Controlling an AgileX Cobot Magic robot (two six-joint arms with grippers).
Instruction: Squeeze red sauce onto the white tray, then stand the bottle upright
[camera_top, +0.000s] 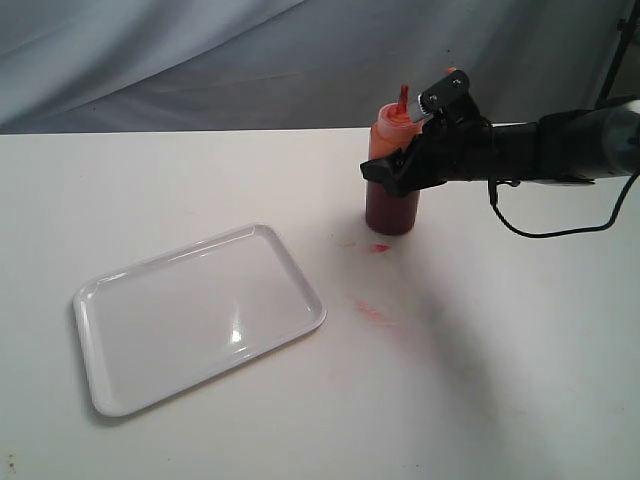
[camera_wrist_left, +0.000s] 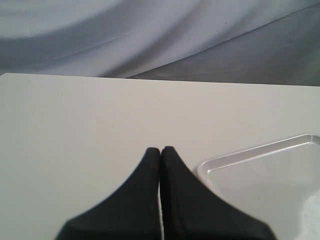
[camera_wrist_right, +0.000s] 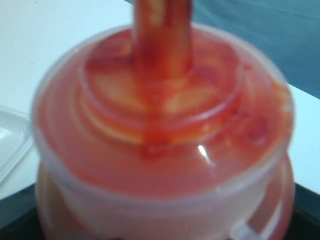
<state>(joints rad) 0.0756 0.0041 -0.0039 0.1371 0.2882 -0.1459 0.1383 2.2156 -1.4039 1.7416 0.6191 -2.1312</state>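
Observation:
The bottle (camera_top: 392, 205) stands upright on the table at the back right, dark red sauce showing through its lower half and its red nozzle (camera_top: 404, 98) pointing up. My right gripper (camera_top: 395, 175) reaches in from the right, with its black fingers around the bottle's middle. In the right wrist view the bottle's sauce-smeared shoulder (camera_wrist_right: 160, 140) fills the picture and hides the jaws. The white tray (camera_top: 200, 315) lies flat at the front left, with no drops visible on it. My left gripper (camera_wrist_left: 160, 149) is shut and holds nothing, well above the table.
A small red smear (camera_top: 378, 247) and a fainter pinkish stain (camera_top: 368, 311) mark the table between bottle and tray. A grey cloth backdrop hangs behind the table's far edge. The right arm's cable (camera_top: 545, 232) droops over the table at the right.

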